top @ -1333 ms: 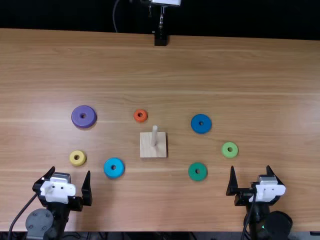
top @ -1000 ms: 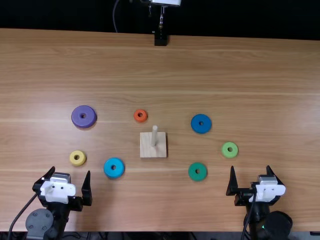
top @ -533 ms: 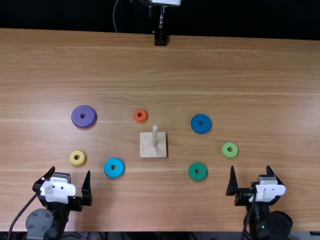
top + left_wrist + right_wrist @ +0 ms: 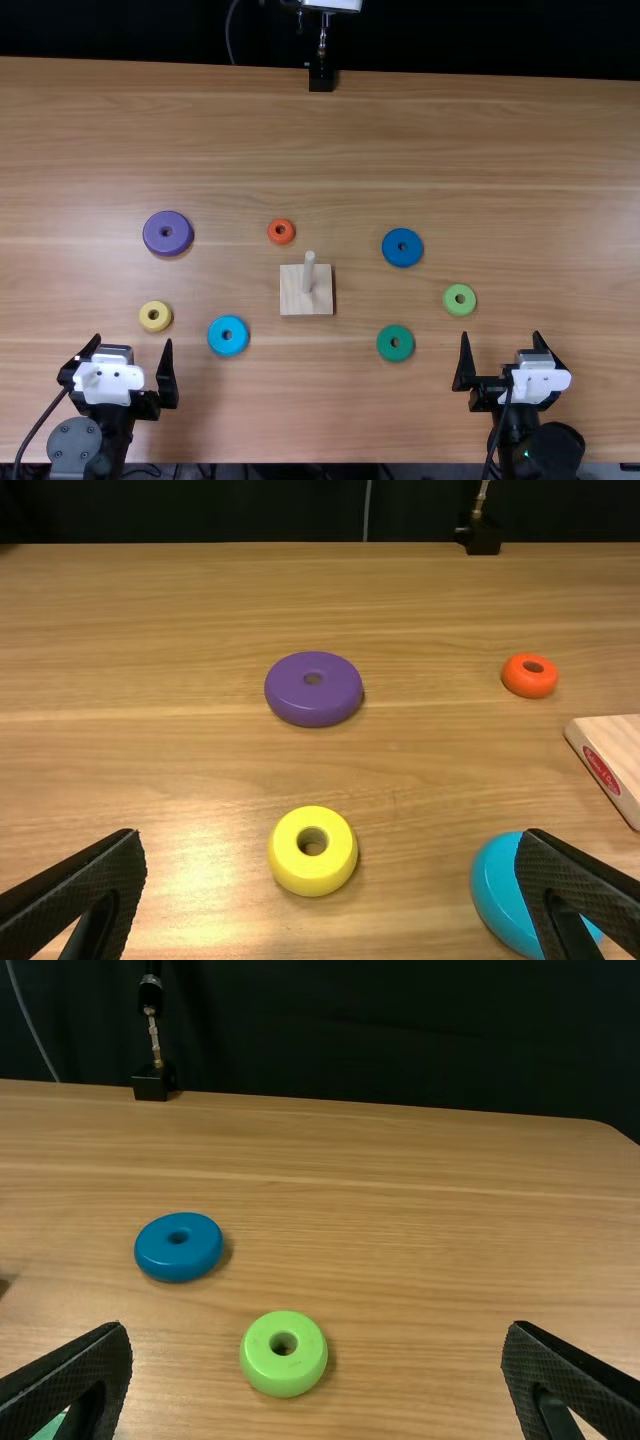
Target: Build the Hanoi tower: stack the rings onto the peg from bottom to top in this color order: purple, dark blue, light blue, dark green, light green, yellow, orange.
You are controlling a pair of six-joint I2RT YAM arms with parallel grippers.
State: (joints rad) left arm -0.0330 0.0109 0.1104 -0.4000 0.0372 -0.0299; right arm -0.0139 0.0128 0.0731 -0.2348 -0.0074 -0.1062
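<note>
L gripper [image 4: 132, 338] & R gripper [image 4: 500, 334] hung nr table's [image 4: 330, 420] near edge, each w/ fingers wide apart. Base [image 4: 292, 298] w/ peg [image 4: 309, 272] sat mid-table, cut off in L wrist view. Purple ring [image 4: 157, 243] lay far L; dk blue ring [image 4: 392, 252], R of base; lt blue ring [image 4: 217, 345], L of it, part hidden by L gripper's finger in L wrist view; dk green ring [image 4: 384, 352], nearer R, mostly hidden/cut off in R wrist view; lt green ring [image 4: 451, 306], farther R; yellow ring [image 4: 145, 324], L; orange ring [image 4: 273, 235], beyond base.

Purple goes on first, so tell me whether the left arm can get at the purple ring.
Probably yes: the left gripper is open and empty, and nothing covers the purple ring, though the yellow ring lies between them.
</note>
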